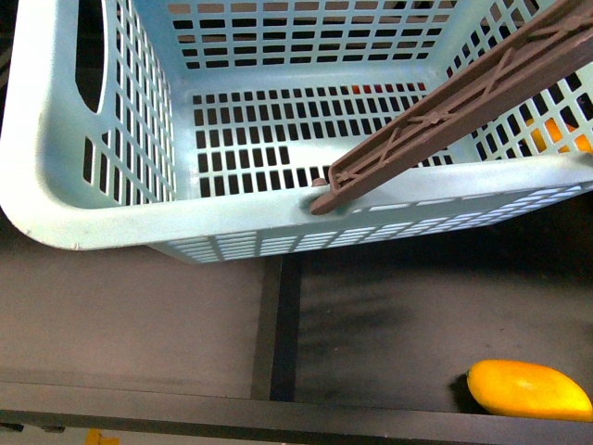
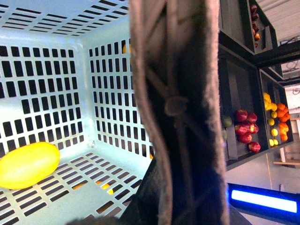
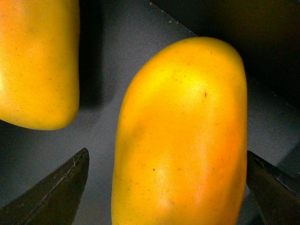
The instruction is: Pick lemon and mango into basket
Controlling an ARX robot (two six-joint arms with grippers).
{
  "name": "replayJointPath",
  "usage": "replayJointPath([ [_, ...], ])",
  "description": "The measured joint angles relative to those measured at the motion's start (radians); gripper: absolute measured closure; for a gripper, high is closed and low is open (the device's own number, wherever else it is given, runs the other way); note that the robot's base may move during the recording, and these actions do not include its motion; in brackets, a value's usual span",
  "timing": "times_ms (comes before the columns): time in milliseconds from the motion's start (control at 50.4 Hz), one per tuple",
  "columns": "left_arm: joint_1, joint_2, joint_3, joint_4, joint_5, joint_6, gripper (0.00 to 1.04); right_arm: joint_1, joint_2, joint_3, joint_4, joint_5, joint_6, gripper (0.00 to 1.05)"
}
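Right end effector (image 3: 168, 187) open, straddling mango (image 3: 183, 131) on dark shelf (image 3: 103, 93), second mango (image 3: 33, 61) beside it. Lemon (image 2: 28, 164) lies on basket (image 1: 111, 227) floor. Left end effector: cannot tell, handle (image 2: 178, 108) blocks view. Mango judged fairly heavy, smooth, bruisable; grip gently across mid-width.

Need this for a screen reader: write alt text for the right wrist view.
A mango fills the centre, between the dark fingertips of the open pincer. A second mango lies apart from it on the same grey surface.
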Motion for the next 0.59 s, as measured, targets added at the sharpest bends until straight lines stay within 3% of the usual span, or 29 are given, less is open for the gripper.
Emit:
replayJointPath([
  [59,0.0,0.0,0.0,0.0,0.002,0.0,1.0,0.005,0.005,0.004,-0.002,0.002,0.004,0.09],
  [218,0.0,0.0,0.0,0.0,0.002,0.0,1.0,0.02,0.003,0.002,-0.003,-0.014,0.005,0.35],
  [297,0.0,0.0,0.0,0.0,0.002,0.0,1.0,0.02,-0.033,-0.033,0.002,-0.051,0.0,0.42],
  [595,0.0,0.0,0.0,0.0,0.002,0.0,1.0,0.012,-0.334,-0.191,0.025,-0.239,-0.035,0.43],
])
